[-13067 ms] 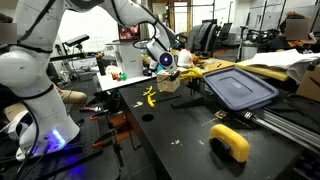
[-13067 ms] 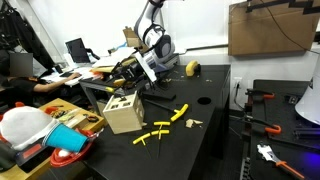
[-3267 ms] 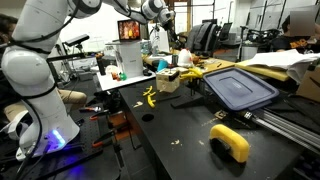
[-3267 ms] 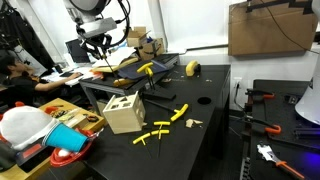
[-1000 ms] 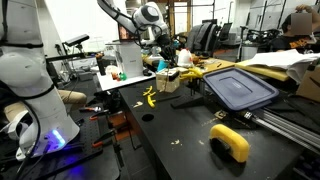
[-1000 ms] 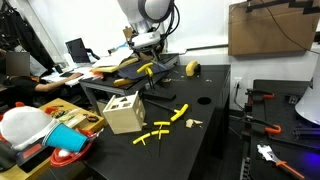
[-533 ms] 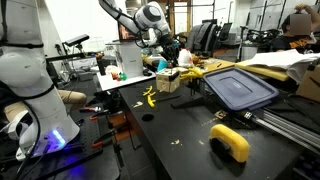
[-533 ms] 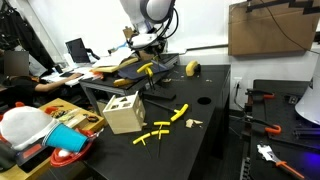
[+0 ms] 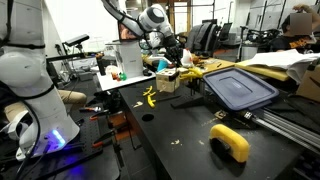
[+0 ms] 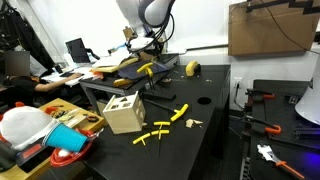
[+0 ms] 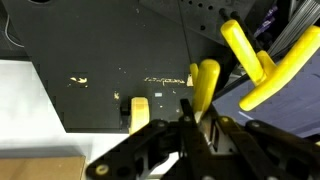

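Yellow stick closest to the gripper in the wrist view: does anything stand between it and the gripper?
Nothing visible does. In the wrist view the yellow stick rises right at the gripper, with nothing between them. Other yellow sticks lie to its right in the picture, off the path.

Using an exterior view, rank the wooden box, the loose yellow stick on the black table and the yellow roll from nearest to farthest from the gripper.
Measured from the gripper in an exterior view:
1. wooden box, just below it at the far end of the black table.
2. loose yellow stick, on the table in front of the box.
3. yellow roll, near the table's front edge, closest to the camera.
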{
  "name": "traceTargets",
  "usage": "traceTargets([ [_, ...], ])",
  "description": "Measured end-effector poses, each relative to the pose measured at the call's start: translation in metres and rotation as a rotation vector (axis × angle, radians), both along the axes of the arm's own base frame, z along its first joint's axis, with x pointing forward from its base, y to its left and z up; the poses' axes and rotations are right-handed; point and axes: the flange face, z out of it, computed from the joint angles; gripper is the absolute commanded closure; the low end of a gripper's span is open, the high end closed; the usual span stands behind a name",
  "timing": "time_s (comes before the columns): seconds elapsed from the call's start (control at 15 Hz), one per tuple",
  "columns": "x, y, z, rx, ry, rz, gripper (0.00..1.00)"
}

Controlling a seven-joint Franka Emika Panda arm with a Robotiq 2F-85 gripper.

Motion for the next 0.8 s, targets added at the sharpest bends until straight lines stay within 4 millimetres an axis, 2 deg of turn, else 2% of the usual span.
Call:
traceTargets([
  [0.2, 0.009, 0.001, -0.001, -0.018, 0.006, -0.003, 0.96],
  [0.6, 0.024, 0.011, 0.009, -0.13, 0.033, 0.011, 0.96],
  [0.8, 0.029, 0.014, 0.005, -0.159, 0.041, 0.022, 0.96],
])
